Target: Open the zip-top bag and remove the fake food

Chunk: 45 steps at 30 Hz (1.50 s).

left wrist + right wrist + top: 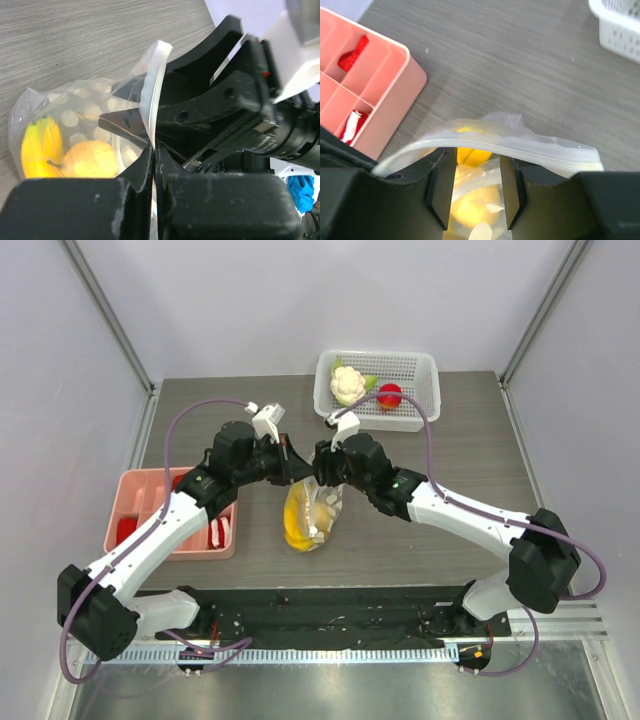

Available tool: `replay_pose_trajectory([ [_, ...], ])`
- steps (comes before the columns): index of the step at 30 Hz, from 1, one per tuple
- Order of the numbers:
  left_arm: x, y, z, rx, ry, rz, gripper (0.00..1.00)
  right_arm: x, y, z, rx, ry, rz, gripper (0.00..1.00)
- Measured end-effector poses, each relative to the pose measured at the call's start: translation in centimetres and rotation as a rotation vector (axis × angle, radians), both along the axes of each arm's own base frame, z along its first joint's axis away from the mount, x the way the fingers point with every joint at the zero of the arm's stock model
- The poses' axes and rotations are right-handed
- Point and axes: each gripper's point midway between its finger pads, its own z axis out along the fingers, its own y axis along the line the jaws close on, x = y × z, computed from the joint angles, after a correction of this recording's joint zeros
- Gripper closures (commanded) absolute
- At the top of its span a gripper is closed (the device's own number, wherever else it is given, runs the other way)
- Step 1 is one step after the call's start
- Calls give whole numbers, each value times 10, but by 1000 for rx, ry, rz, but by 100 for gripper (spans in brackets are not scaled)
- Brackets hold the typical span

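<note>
The zip-top bag lies at the table's middle, its top lifted between both grippers. It holds a yellow banana bunch and a yellow-orange round fruit. My left gripper is shut on the bag's top strip, seen in the left wrist view. My right gripper is open at the bag's mouth; in its wrist view the zip strip arches across its fingertips and yellow fruit shows between them. A white cauliflower and a red round fruit lie in the basket.
A white perforated basket stands at the back, also at the right wrist view's top right. A pink compartment tray with red pieces sits at the left, close to the left arm, and in the right wrist view.
</note>
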Motion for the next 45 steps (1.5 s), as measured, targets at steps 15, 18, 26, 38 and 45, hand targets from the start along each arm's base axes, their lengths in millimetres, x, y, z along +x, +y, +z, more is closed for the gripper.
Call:
replay_pose_trajectory([
  [15,9,5,-23,61,52,53,100,-25,-39,-70,-149,207,-78,58],
  [18,12,5,-29,79,71,61,100,-26,-52,-77,-174,226,-101,58],
  [26,16,2,-57,127,149,59,100,-36,-80,-99,-215,305,-112,53],
  [38,15,2,-60,132,158,59,100,-45,-40,-52,-46,259,60,55],
  [45,16,2,-60,133,158,59,99,-37,-28,-92,-91,325,65,57],
])
